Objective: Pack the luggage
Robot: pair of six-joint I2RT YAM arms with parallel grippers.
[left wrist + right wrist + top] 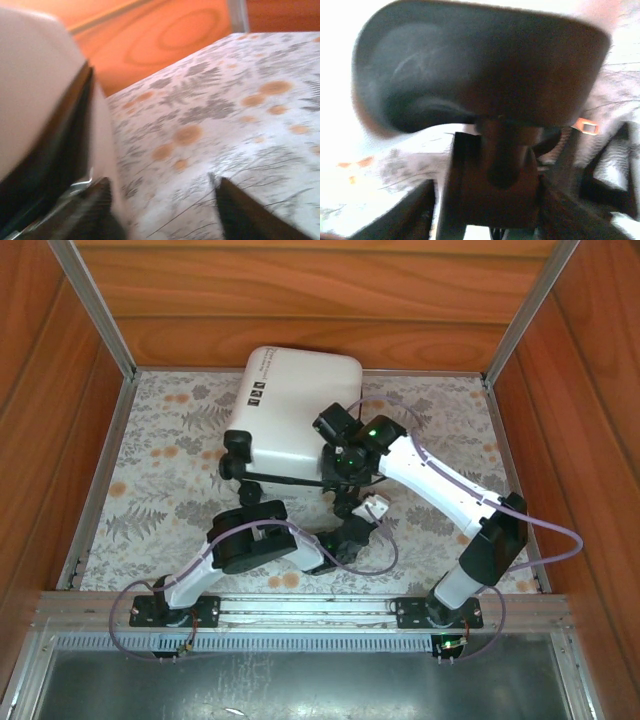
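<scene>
Left tool [161, 184] gapes empty beside the luggage [300, 400]; right tool [487, 192] straddles its wheel [480, 65], grip unclear; snagging could drag it.

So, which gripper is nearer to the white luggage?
Right, by a little. The right gripper is at the near right corner of the luggage, with a black wheel just ahead of it. The left gripper is slightly off that corner, toward the arm bases.
</scene>
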